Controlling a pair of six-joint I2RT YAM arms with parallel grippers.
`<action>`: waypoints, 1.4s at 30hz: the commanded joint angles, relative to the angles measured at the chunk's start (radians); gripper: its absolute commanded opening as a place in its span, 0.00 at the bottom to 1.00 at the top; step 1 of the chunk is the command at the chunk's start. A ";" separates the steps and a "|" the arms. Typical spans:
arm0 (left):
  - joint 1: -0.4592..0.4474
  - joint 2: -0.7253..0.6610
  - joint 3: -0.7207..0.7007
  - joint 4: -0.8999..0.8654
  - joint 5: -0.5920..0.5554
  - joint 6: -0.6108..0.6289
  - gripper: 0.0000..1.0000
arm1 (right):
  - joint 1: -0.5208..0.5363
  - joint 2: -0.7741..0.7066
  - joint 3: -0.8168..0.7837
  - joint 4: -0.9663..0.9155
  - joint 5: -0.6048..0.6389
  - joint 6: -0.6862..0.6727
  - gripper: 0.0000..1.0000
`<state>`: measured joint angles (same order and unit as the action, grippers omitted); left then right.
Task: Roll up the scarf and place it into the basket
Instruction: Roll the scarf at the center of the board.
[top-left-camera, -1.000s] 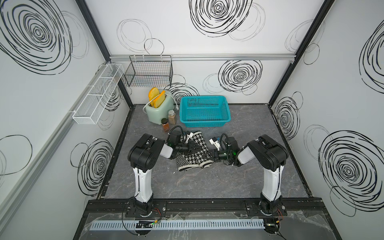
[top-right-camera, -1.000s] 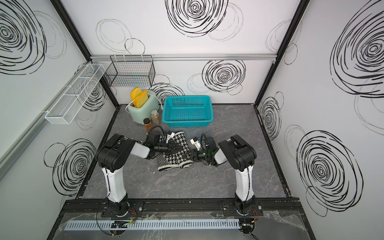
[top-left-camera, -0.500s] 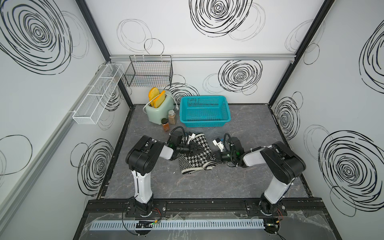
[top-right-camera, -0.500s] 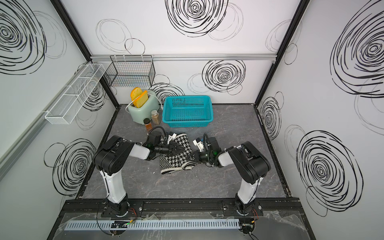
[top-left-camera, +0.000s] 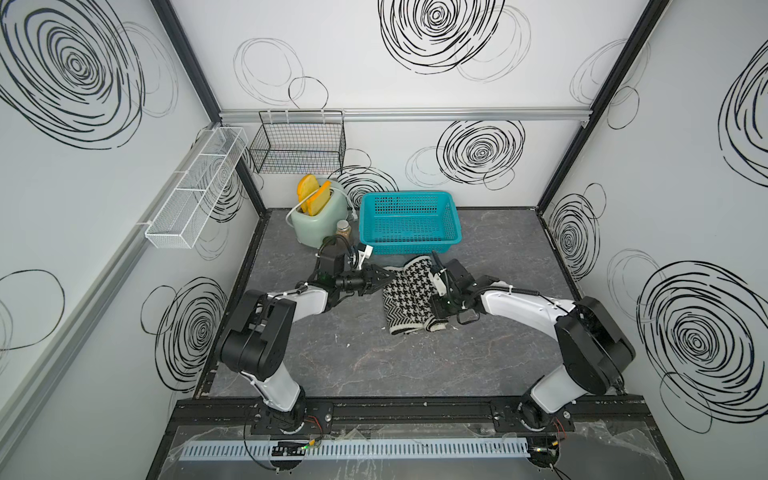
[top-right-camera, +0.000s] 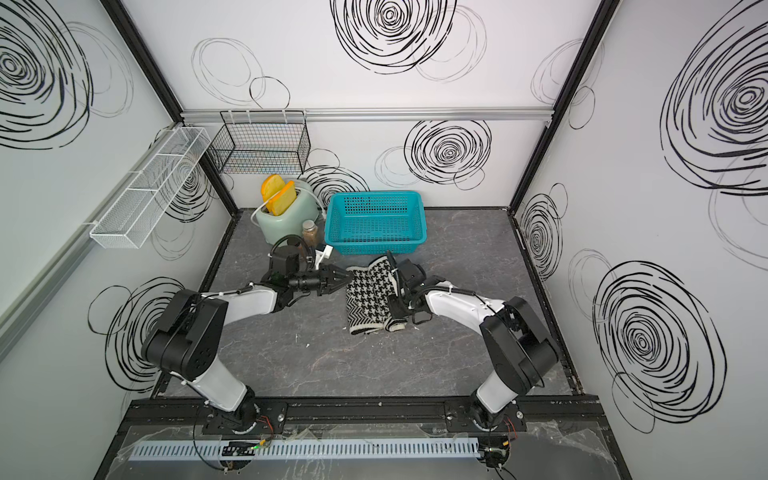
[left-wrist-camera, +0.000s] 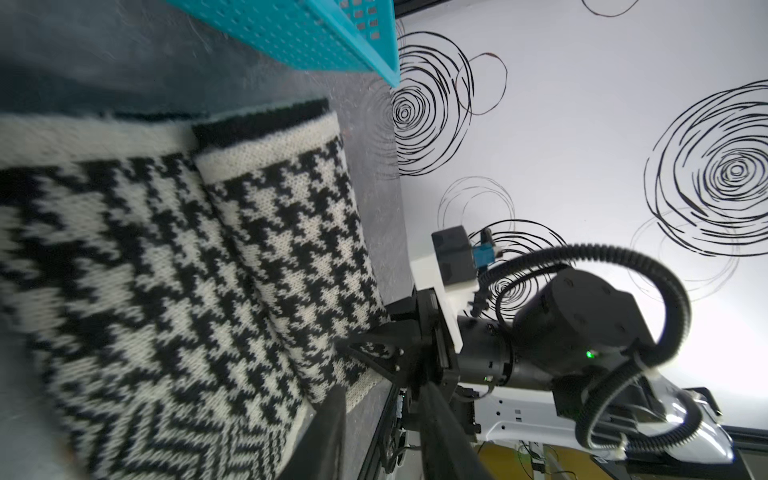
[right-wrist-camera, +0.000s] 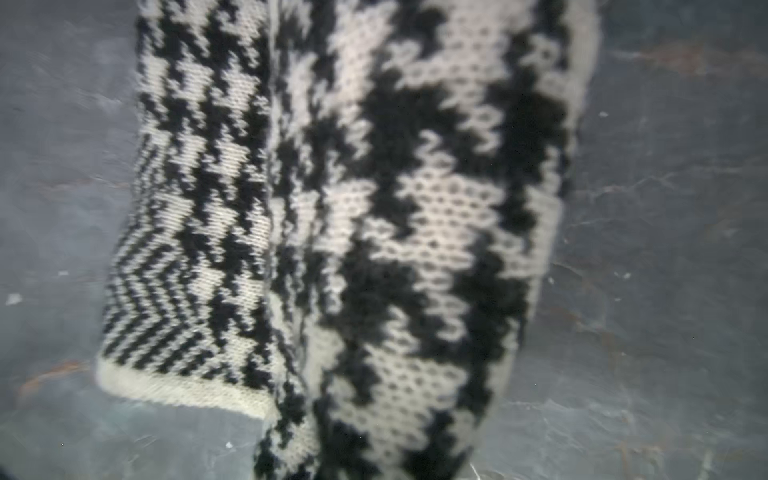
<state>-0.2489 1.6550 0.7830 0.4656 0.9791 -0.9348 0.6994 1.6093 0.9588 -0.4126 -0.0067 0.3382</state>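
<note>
Left gripper (top-left-camera: 384, 275), in both top views, rests narrow jaws at the far left corner of the scarf (top-left-camera: 409, 297); a grip cannot be told. Opposite, the right gripper (top-left-camera: 435, 309) is clamped on its right edge, having closed within the last second, and the scarf has shifted rightward. It lies folded on the grey marbled tabletop (top-left-camera: 374, 365), just short of the turquoise basket (top-left-camera: 409, 242). Left wrist view: houndstooth cloth sits between the right fingers (left-wrist-camera: 361, 347). Right wrist view: blurred cloth, with chevron at one corner. White walls (top-left-camera: 540, 62) carry black swirls.
</note>
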 joint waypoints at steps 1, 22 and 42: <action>0.018 -0.056 0.051 -0.169 -0.028 0.098 0.34 | 0.067 0.052 0.059 -0.172 0.305 -0.025 0.00; 0.197 -0.215 0.040 -0.353 -0.106 0.196 0.34 | 0.422 0.460 0.410 -0.351 0.669 -0.045 0.00; 0.007 -0.019 0.295 -0.309 -0.011 0.327 0.33 | 0.484 0.700 0.651 -0.430 0.518 -0.111 0.09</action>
<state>-0.2234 1.5784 1.0252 0.1413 0.9428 -0.6640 1.1618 2.2375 1.6665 -0.8070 0.7155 0.2325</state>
